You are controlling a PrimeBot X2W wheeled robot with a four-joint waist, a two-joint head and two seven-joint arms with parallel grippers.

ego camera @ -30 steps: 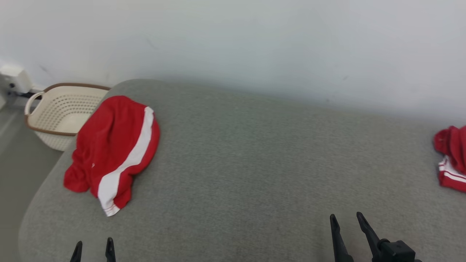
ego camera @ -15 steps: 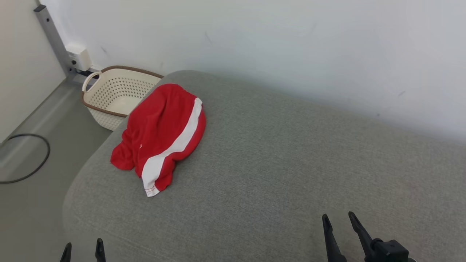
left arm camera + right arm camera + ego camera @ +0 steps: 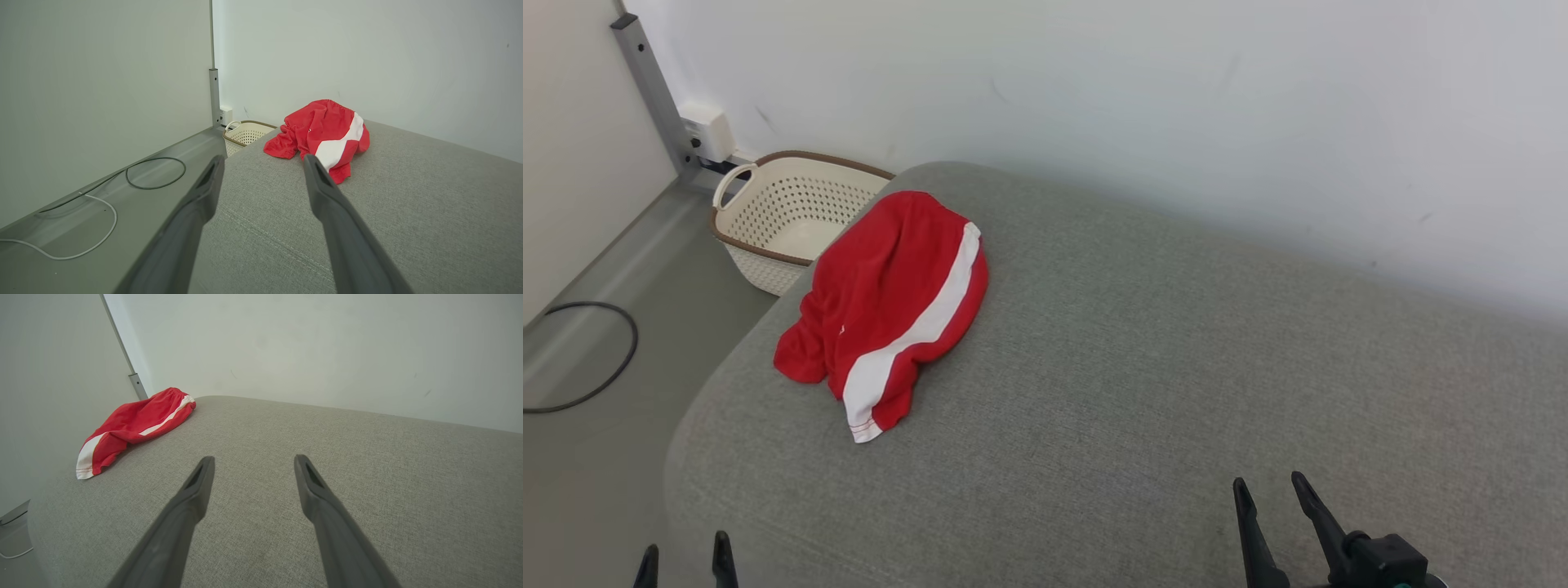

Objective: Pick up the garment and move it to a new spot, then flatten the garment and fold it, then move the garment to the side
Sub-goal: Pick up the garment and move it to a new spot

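The garment (image 3: 886,306), red shorts with a broad white side stripe, lies crumpled near the far left corner of the grey upholstered surface (image 3: 1143,367). It also appears in the left wrist view (image 3: 322,134) and the right wrist view (image 3: 135,424). My left gripper (image 3: 683,554) pokes up at the lower left, open and empty, well short of the garment. My right gripper (image 3: 1270,490) stands open at the lower right above bare fabric. Both wrist views show the fingers (image 3: 327,192) (image 3: 314,486) spread wide with nothing between them.
A cream perforated laundry basket (image 3: 784,216) with a brown rim stands on the floor just beyond the surface's left corner. A black cable loop (image 3: 592,359) and a white cable (image 3: 81,241) lie on the grey floor. White walls close the back and left.
The whole picture has swung left, so the camera turned: the garment now sits nearer the middle and a second red pile at the right edge has left view. The garment itself has not moved.
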